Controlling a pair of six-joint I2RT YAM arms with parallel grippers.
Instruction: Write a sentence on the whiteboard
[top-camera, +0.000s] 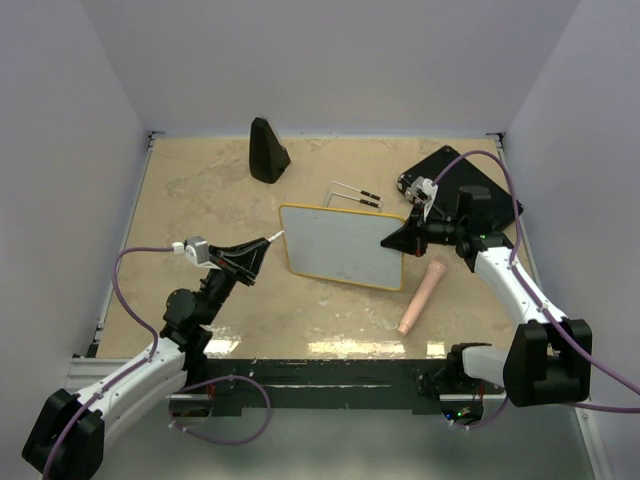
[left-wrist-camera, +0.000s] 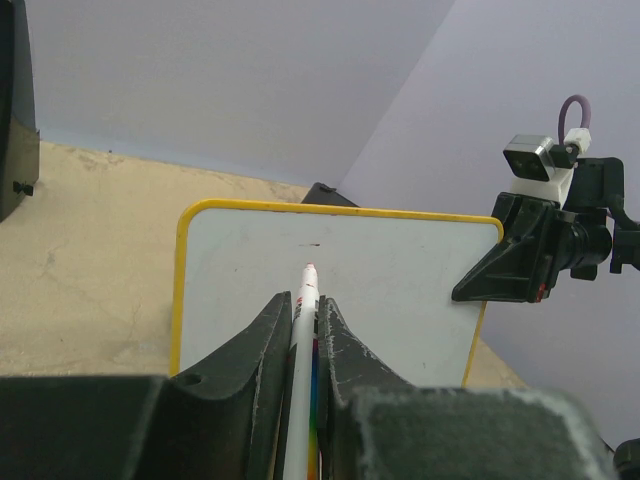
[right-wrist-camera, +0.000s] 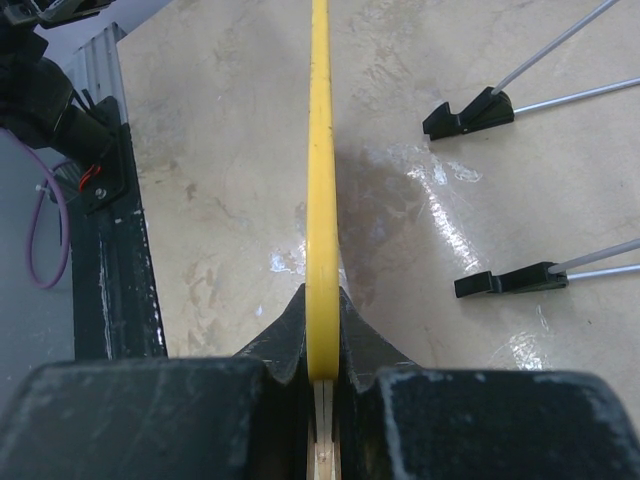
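Tan tabletop (top-camera: 200, 210): whiteboard (top-camera: 340, 245) held tilted by right gripper (top-camera: 396, 240) clamped on its rim, steadying it; left gripper (top-camera: 260, 247) pinches marker (left-wrist-camera: 305, 310), aimed for writing.

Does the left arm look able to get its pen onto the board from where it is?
Probably yes. The left gripper holds the marker pointed at the face of the whiteboard, with nothing between them. The right gripper clamps its right edge, out of the way.
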